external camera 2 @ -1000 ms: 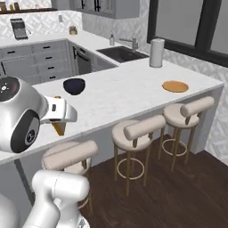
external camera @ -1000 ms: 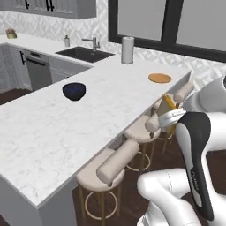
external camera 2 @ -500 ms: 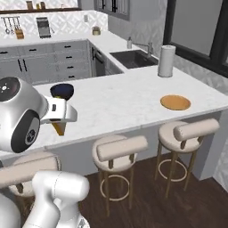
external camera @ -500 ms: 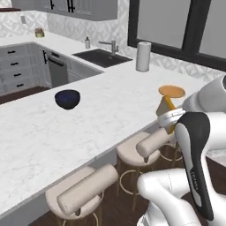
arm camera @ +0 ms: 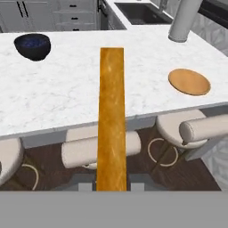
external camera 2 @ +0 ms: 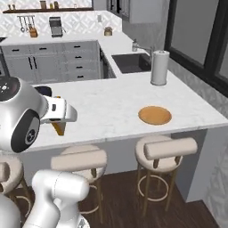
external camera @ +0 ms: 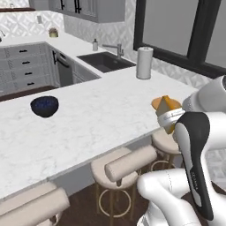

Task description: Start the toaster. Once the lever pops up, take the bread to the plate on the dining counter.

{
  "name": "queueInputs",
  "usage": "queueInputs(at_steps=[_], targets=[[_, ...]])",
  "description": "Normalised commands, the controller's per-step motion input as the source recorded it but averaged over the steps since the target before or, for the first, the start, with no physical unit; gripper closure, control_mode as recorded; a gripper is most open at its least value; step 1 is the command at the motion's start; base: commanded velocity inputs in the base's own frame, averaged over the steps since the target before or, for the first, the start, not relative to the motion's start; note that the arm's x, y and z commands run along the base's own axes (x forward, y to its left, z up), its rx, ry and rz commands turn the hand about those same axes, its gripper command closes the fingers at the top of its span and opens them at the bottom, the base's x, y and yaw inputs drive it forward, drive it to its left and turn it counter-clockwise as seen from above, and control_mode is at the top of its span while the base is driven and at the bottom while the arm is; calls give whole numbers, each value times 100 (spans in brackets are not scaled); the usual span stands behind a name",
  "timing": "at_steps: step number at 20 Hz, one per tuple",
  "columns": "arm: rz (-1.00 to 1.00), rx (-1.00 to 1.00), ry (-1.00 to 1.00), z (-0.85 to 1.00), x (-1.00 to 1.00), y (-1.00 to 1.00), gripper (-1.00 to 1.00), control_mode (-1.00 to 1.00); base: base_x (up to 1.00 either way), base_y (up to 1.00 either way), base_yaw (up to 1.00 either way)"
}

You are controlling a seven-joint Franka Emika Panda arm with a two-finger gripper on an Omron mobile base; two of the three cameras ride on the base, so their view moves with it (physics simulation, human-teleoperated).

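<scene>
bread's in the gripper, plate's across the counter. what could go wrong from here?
1. The square slice of bread with orange-brown crust is pinched edge-on in the gripper by its lower end, out over the round beige bar stools, short of the white marble dining counter; a slip would likely drop it on the floor.
2. The flat round orange-tan plate sits near the counter's edge, so an off-centre release could leave the slice overhanging.
3. The grey upright cylinder stands close behind the plate; a wide swing might clip it.

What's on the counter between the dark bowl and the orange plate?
Nothing: bare white marble runs from the bowl to the plate in the hand view. The held bread only overlaps it.
</scene>
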Motion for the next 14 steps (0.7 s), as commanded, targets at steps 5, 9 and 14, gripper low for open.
queueInputs(at_steps=[5,9,14], targets=[[0,0,0,0,0,0,100,100,24,-100,29],[0,0,0,0,0,0,100,100,33,-100,28],[0,0,0,0,0,0,100,100,27,-100,26]])
